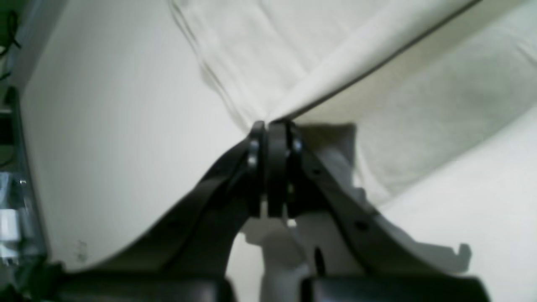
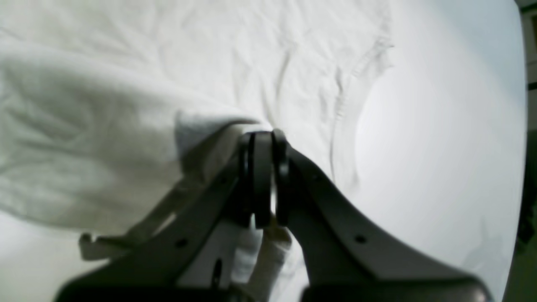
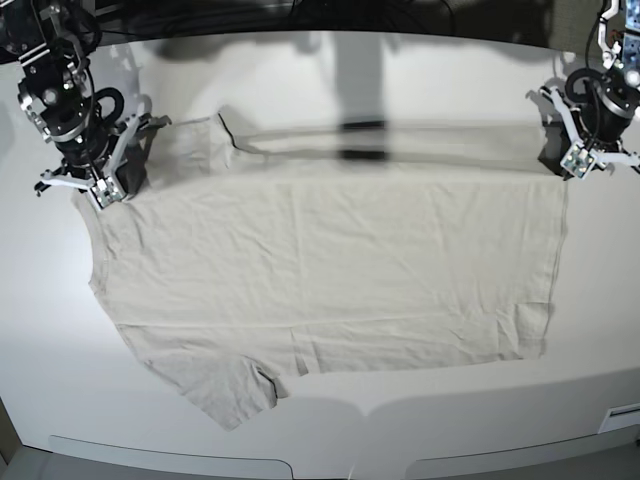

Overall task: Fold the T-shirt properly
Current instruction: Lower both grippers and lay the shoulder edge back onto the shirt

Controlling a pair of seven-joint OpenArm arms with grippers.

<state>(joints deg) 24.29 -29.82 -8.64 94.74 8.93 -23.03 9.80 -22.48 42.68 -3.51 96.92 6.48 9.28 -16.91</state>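
Shirt [image 3: 330, 270] spread across bench [image 3: 400, 420], far edge lifted. Left gripper [image 3: 583, 160] and right gripper [image 3: 100, 185] both clamped on cloth. First fold underway; rest undone.

A white counter [image 3: 330, 420] fills the base view, smooth and bare along its near side, with a curved front edge. Two pale panels [image 3: 170, 453] sit below that edge, meeting near the middle. Dark cables [image 3: 300, 15] run behind the far edge. In the left wrist view, a blurred metal fixture [image 1: 12, 218] stands at the counter's side
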